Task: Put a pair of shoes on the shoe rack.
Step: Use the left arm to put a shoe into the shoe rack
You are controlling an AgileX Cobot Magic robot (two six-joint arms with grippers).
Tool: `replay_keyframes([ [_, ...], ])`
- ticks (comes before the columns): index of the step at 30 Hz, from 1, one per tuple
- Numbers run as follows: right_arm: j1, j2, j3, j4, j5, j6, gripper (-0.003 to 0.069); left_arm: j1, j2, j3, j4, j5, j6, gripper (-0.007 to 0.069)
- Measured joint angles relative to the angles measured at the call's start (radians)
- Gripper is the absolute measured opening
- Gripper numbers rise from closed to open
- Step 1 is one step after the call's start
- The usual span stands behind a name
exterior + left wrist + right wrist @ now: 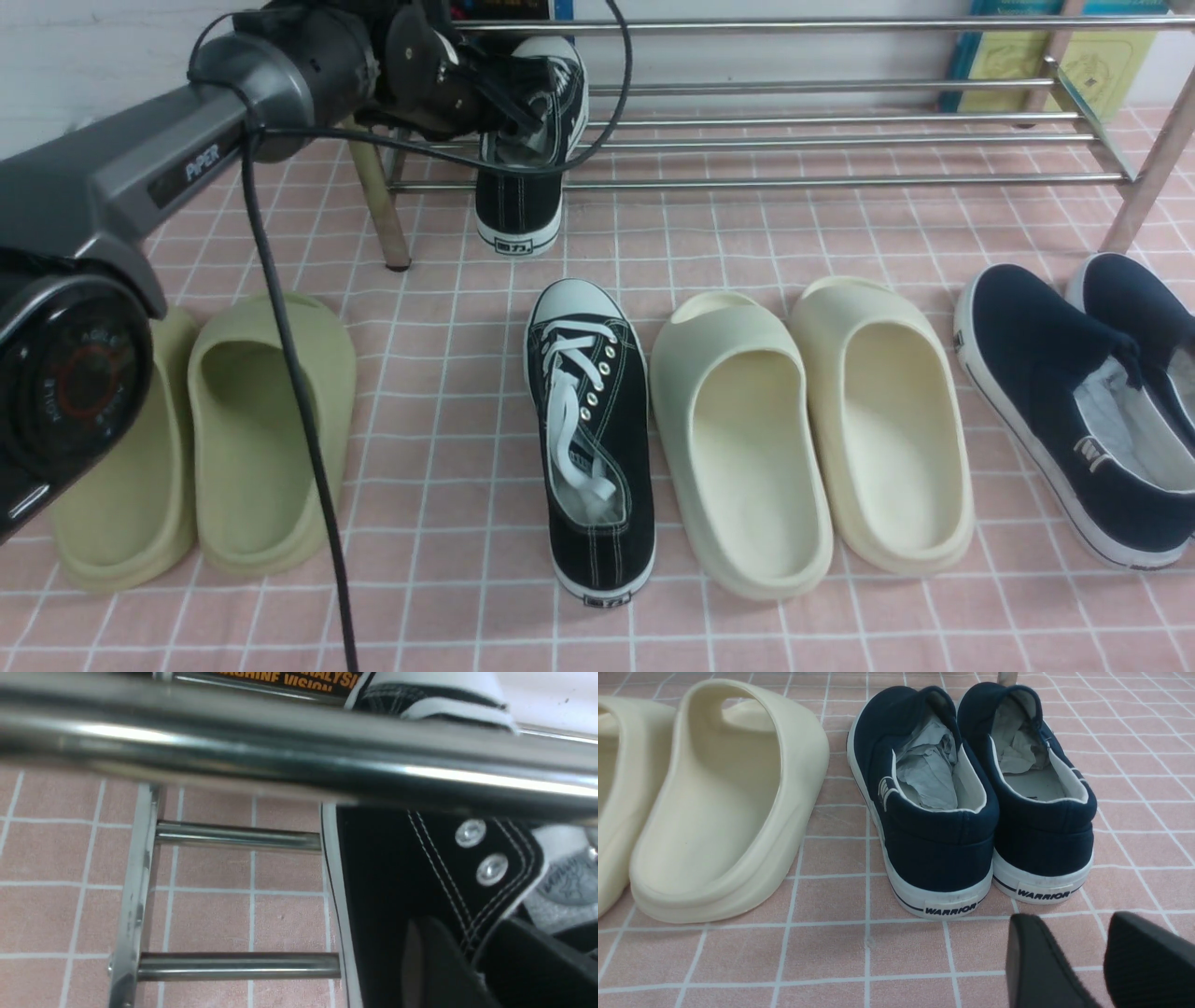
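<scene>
One black sneaker (525,191) with a white toe cap lies on the lower bars of the silver shoe rack (840,140), toe to the back and heel hanging over the front bar. My left gripper (509,107) is partly open at its side wall near the opening. In the left wrist view the fingers (434,961) stand open around the eyelet edge of this sneaker (387,872) under a rack bar (280,756). The other black sneaker (588,439) stands on the floor in the middle. My right gripper (1073,926) is open and empty above the floor; it does not show in the front view.
Olive slides (252,429) lie at the left, cream slides (812,439) right of the floor sneaker, navy slip-ons (1055,420) at the far right, also in the right wrist view (943,812). Books (1027,56) stand behind the rack. The left arm's cable (299,401) hangs over the floor.
</scene>
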Motion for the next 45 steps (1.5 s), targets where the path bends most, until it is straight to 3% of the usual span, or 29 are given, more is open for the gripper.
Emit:
replay_keyframes([
  [3,0.000,0.000,0.000,0.000,0.000,0.000,0.0240,0.001,-0.036,0.000,0.000,0.073,0.000,0.0333],
  [8,0.000,0.000,0.000,-0.001,0.000,0.000,0.0240,0.001,-0.159,-0.001,0.009,0.271,0.057,0.0351],
  [10,0.000,0.000,0.000,-0.001,0.000,0.000,0.0240,0.001,-0.194,-0.007,0.009,0.370,0.123,0.0303],
  [12,0.000,0.000,0.000,-0.001,0.000,0.000,0.0240,0.001,-0.213,-0.010,0.006,0.490,0.183,0.0196],
  [16,0.000,0.000,0.000,-0.001,0.000,0.000,0.0240,0.001,-0.205,0.030,-0.055,0.574,0.243,0.0044],
  [21,0.000,0.000,0.000,-0.001,0.000,0.000,0.0240,-0.024,-0.154,0.145,-0.150,0.494,0.319,0.0002],
  [28,0.000,0.000,0.000,-0.001,0.000,0.000,0.0240,-0.054,-0.076,0.154,-0.163,0.294,0.293,0.0002],
  [36,0.000,0.000,0.000,-0.001,0.000,0.000,0.0240,-0.058,0.009,-0.012,-0.106,0.343,0.168,0.0002],
  [45,0.000,0.000,0.000,-0.001,0.000,0.000,0.0240,-0.062,0.046,-0.109,-0.075,0.450,0.159,0.0009],
])
